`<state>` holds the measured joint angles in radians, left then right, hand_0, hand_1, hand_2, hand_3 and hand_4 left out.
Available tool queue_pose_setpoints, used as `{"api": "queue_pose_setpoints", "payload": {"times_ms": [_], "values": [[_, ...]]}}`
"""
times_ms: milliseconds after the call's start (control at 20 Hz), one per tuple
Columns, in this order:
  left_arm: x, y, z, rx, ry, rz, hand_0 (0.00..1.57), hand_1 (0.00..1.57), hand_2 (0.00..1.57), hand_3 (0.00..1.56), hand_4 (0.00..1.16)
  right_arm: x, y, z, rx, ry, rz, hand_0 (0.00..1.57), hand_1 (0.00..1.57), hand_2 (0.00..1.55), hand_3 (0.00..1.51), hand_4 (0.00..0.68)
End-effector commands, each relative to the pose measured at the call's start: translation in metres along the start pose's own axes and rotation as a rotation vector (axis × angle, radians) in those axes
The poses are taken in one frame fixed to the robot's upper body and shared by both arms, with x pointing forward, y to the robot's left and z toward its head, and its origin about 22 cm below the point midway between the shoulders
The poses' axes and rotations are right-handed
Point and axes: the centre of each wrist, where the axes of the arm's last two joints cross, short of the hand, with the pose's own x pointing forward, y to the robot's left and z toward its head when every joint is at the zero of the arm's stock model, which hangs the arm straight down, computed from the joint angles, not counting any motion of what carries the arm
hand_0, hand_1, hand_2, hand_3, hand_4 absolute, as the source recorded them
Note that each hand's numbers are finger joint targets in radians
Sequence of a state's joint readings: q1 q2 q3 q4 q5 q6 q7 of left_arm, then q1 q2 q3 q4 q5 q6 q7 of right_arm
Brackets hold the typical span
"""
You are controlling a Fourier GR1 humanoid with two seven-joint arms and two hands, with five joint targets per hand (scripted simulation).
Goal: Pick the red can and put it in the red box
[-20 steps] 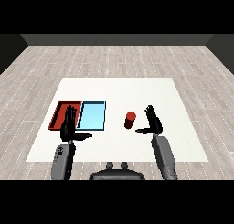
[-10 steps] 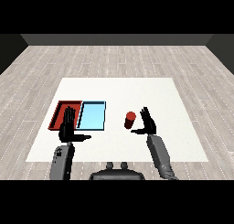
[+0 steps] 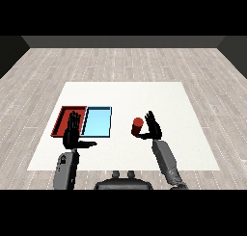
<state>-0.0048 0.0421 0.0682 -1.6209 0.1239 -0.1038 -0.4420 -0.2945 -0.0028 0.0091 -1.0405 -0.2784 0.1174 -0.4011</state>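
Note:
A red can (image 3: 137,125) stands upright on the white table, right of the two trays. My right hand (image 3: 153,127) is just to its right, fingers straight and spread, thumb reaching toward the can's base; it looks close to touching but nothing curls round the can. The red tray (image 3: 63,120) lies at the left. My left hand (image 3: 73,134) hovers over the red tray's near right corner, fingers straight up and thumb out to the right, holding nothing.
A light blue tray (image 3: 98,121) lies against the red tray's right side, between it and the can. The white table (image 3: 124,95) stretches well beyond the trays toward the far edge and to the right.
My right hand has moved left, closing the gap to the red can. The can, the trays and the left hand have stayed where they were.

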Motion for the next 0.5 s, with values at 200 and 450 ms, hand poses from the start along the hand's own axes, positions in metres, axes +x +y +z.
{"api": "queue_pose_setpoints", "payload": {"times_ms": [200, 450], "values": [[-0.007, -0.004, 0.008, -0.005, -0.012, 0.005, 0.00, 0.00, 0.00, 0.00, 0.00, -0.023, 0.018, 0.008, 0.020, 0.031, 0.032, 0.00, 0.00, 0.00, 0.00, 0.000], [0.001, -0.003, -0.004, 0.001, -0.015, -0.014, 0.00, 0.00, 0.00, 0.00, 0.00, -0.026, 0.003, -0.021, -0.018, 0.037, 0.010, 0.00, 0.00, 0.00, 0.00, 0.000]]}}
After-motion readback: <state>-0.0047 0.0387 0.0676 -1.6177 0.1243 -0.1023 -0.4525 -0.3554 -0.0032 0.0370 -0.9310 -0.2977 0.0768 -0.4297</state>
